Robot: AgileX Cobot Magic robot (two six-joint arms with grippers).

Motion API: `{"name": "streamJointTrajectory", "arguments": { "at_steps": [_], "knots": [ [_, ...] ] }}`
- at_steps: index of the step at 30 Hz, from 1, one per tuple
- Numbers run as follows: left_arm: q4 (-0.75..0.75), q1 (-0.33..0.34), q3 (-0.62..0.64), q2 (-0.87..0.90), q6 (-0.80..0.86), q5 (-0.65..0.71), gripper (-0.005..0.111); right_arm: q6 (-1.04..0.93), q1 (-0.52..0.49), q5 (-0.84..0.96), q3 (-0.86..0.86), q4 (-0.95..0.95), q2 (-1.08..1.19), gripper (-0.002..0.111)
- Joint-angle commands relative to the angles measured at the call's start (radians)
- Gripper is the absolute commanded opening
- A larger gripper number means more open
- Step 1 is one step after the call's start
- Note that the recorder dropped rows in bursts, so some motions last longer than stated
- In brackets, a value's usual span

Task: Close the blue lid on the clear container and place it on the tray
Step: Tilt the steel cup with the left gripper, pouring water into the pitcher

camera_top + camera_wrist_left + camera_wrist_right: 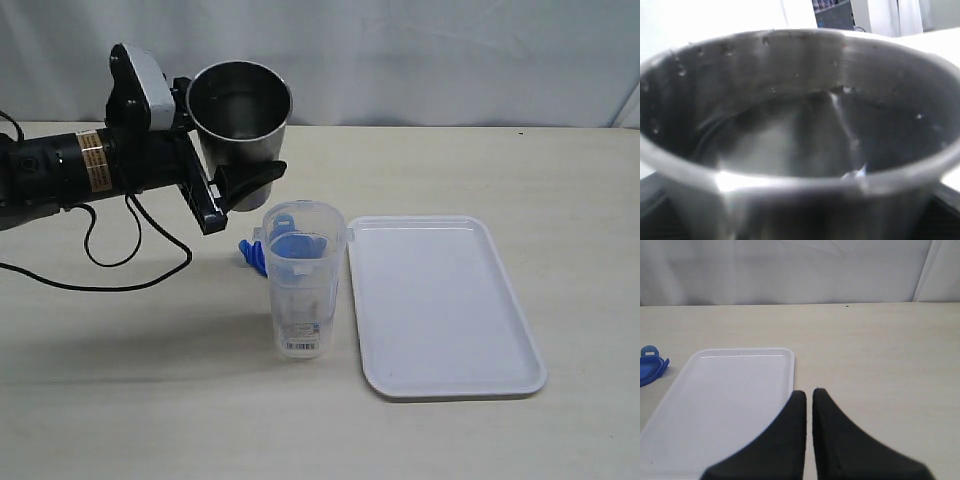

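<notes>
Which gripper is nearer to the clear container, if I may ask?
Left. The left gripper, holding the steel tumbler, hangs just up-left of the clear container; the right gripper, shut, is across the tray from it.

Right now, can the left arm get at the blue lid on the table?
Probably not. The left gripper is full, closed around the steel tumbler, and the blue lid lies low, close behind the clear container.

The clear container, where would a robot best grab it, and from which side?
The clear container stands upright, tall and narrow, so probably grip its middle wall, coming level from the tray side; the left gripper is busy holding the steel tumbler.
</notes>
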Motion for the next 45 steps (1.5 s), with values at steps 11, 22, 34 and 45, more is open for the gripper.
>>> {"name": "streamJointTrajectory", "arguments": {
  "at_steps": [11,22,34,45],
  "knots": [
    [0.002,-0.011,-0.019,-0.023,0.152,-0.034,0.0,-0.001,0.0,0.002,0.002,0.001,-0.003,0.005],
    [0.018,-0.011,-0.019,-0.023,0.26,0.012,0.0,-0.001,0.0,0.002,0.002,0.001,-0.003,0.005],
    [0.019,-0.011,-0.019,-0.023,0.367,0.012,0.0,-0.001,0.0,0.002,0.002,0.001,-0.003,0.005],
    [0.019,-0.011,-0.019,-0.023,0.433,0.012,0.0,-0.001,0.0,0.002,0.002,0.001,-0.003,0.005]
  ]
}}
